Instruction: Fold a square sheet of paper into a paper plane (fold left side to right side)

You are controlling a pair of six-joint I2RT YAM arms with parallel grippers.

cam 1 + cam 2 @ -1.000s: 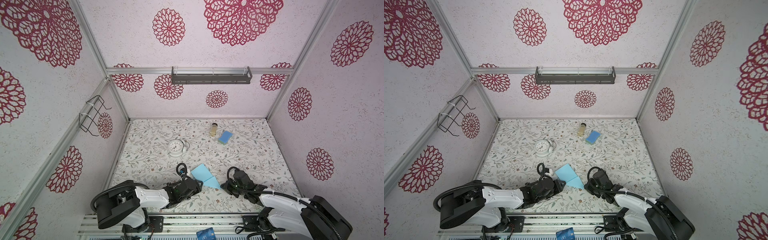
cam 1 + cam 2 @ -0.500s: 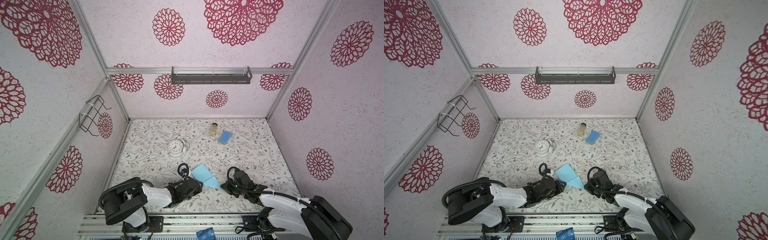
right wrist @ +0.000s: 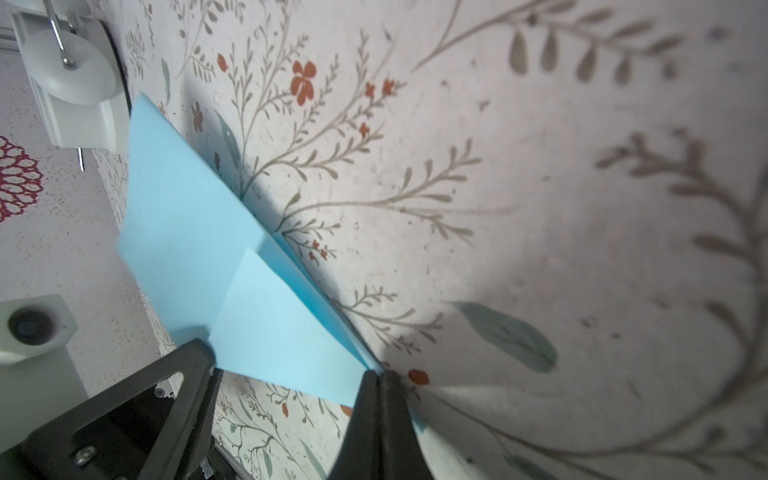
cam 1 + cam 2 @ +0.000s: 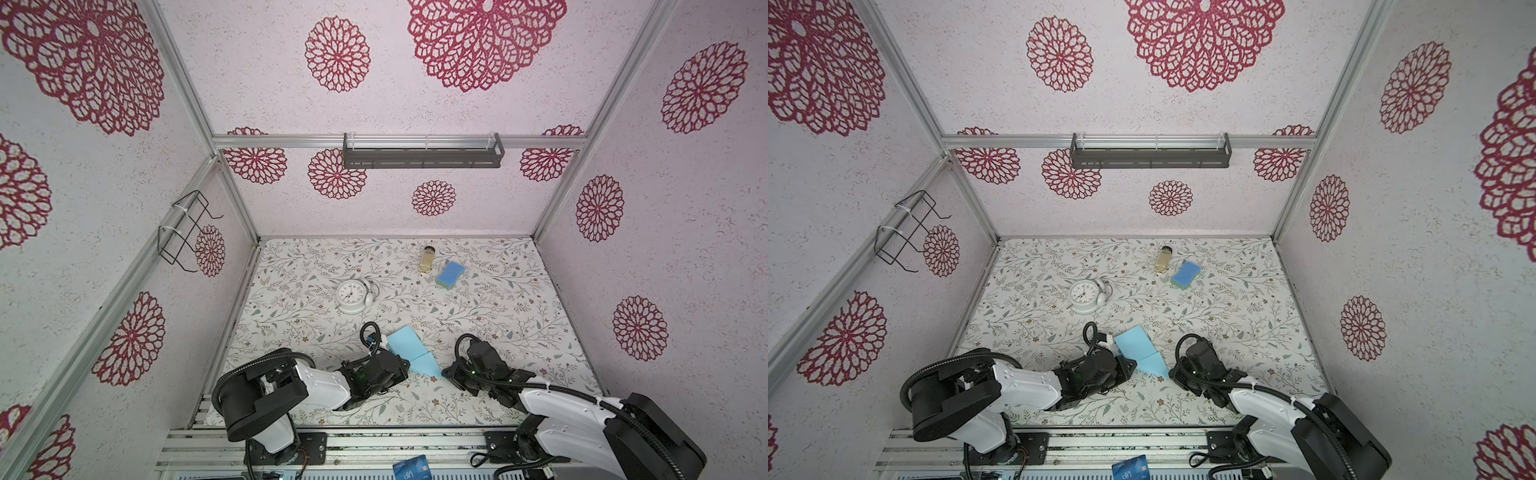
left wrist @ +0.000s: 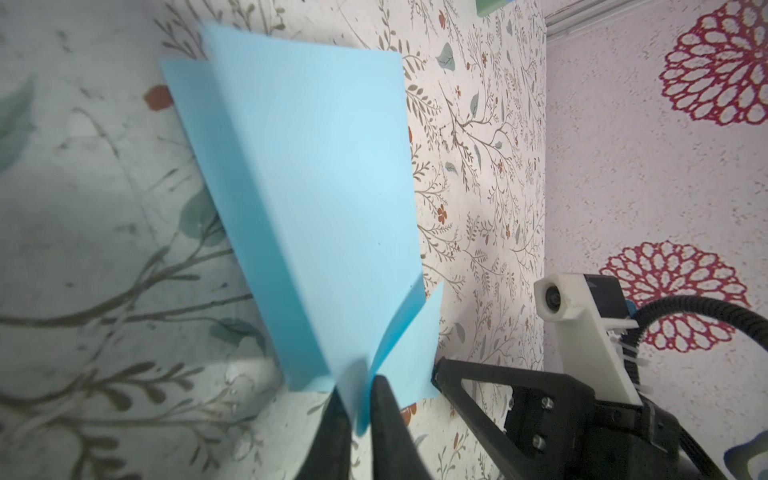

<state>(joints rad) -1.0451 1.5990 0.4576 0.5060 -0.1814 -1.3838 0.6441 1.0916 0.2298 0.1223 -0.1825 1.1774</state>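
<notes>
Top view, clock (image 4: 351, 294) beyond paper (image 4: 405, 347), sponge (image 4: 450, 274) beside jar (image 4: 427, 259)

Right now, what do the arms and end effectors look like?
Left arm and right arm: white shells, black joints, black corrugated cable looped at each wrist. Left end effector and right end effector: black, tapered fingers, white camera mount.

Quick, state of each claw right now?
Left claw: closed, pinching an edge of the paper.
Right claw: closed, pinching the paper's pointed corner.
</notes>
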